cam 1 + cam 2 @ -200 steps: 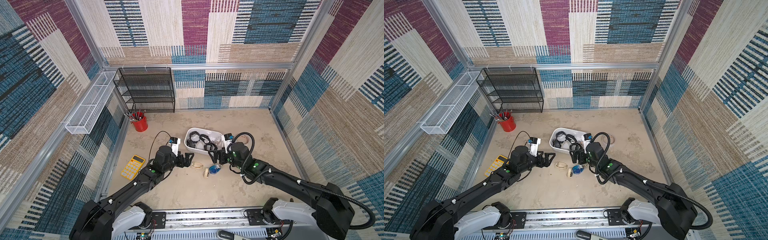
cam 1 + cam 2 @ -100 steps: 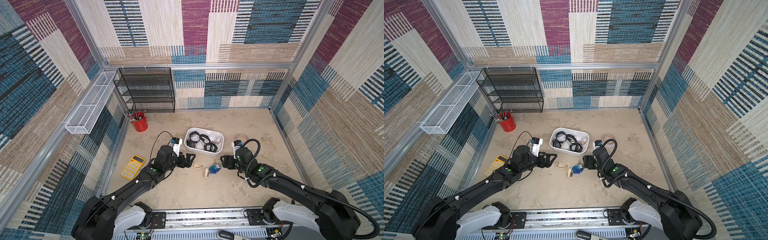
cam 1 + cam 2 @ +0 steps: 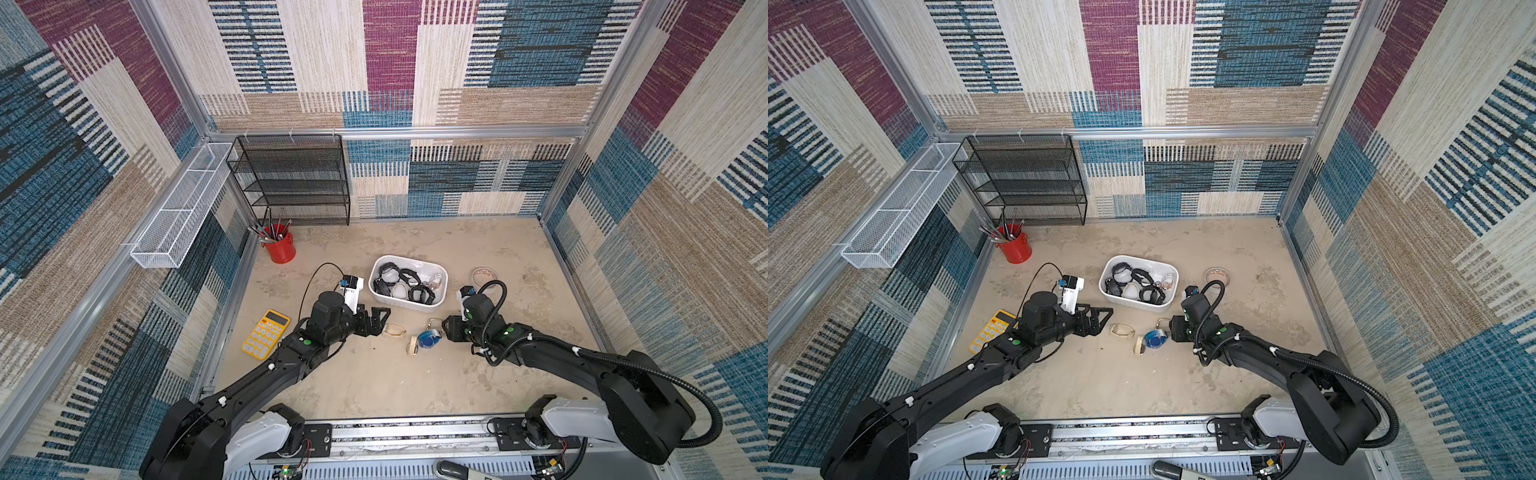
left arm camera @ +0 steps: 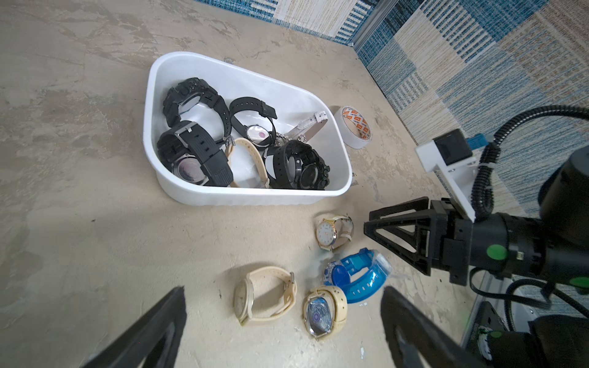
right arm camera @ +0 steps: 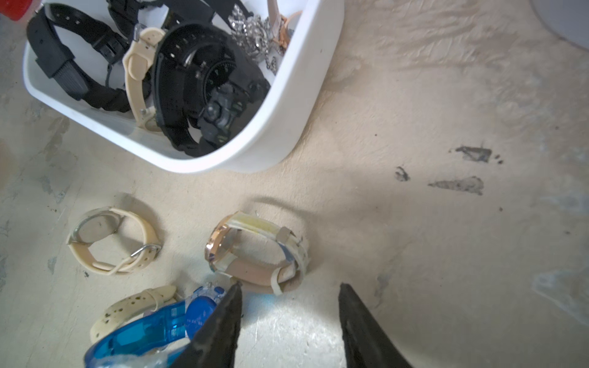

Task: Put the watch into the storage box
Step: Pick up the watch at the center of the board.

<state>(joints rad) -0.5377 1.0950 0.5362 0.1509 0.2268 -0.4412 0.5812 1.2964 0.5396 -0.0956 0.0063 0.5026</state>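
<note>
Watch tally in both top views: four loose on the table (image 3: 374, 386), just near of the storage box (image 3: 411, 306) (image 3: 1138, 305), several more inside it. Left to right: cream-strap watch (image 3: 392, 330), small cream watch (image 3: 412, 345), blue watch (image 3: 430, 337), with gold-cased watch (image 3: 434, 322) just far of the blue. Left gripper (image 3: 382, 322) just left of the cream-strap watch; right gripper (image 3: 446, 328) just right of the blue watch.

Left wrist view: left gripper (image 4: 283, 290) spread wide, raised, facing cream-strap watch (image 4: 264, 294) and small cream watch (image 4: 325, 310). Grips nothing. Right gripper (image 4: 369, 227) close beside gold-cased watch (image 4: 333, 231) and blue watch (image 4: 357, 275).

Right wrist view: right gripper (image 5: 290, 286) partly apart, bare table between its jaws, nothing clamped. One fingertip (image 5: 229, 302) at the blue watch (image 5: 153, 328) face; contact unclear. Gold-cased watch (image 5: 255, 251) just beyond the tips.
</note>
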